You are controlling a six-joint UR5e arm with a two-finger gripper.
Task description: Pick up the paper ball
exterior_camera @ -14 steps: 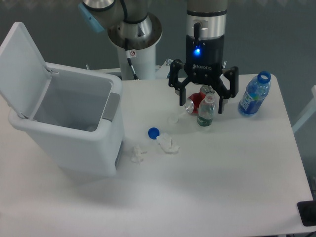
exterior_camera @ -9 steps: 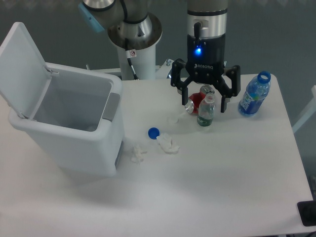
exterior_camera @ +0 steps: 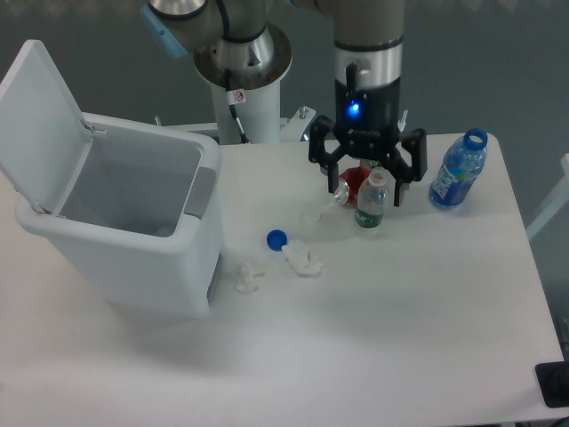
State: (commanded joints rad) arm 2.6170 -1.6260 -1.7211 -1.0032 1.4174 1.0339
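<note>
The paper ball (exterior_camera: 247,276) is a small lumpy white wad on the table, just right of the bin's front corner. My gripper (exterior_camera: 363,189) hangs open well away from it, to the upper right, over a red can (exterior_camera: 355,185) and a small clear bottle (exterior_camera: 371,201). Nothing is between its fingers. A longer, flatter white paper wad (exterior_camera: 302,260) lies right of the ball, with a round blue bottle cap (exterior_camera: 276,238) just above the two.
A white bin (exterior_camera: 191,233) with its lid flipped open fills the table's left side. A blue-tinted water bottle (exterior_camera: 458,171) without a cap stands at the right rear. A small clear cap (exterior_camera: 310,214) lies left of the small bottle. The robot base (exterior_camera: 242,67) is behind.
The open gripper has come down slightly and looks a little smaller. The objects on the table have not moved.
</note>
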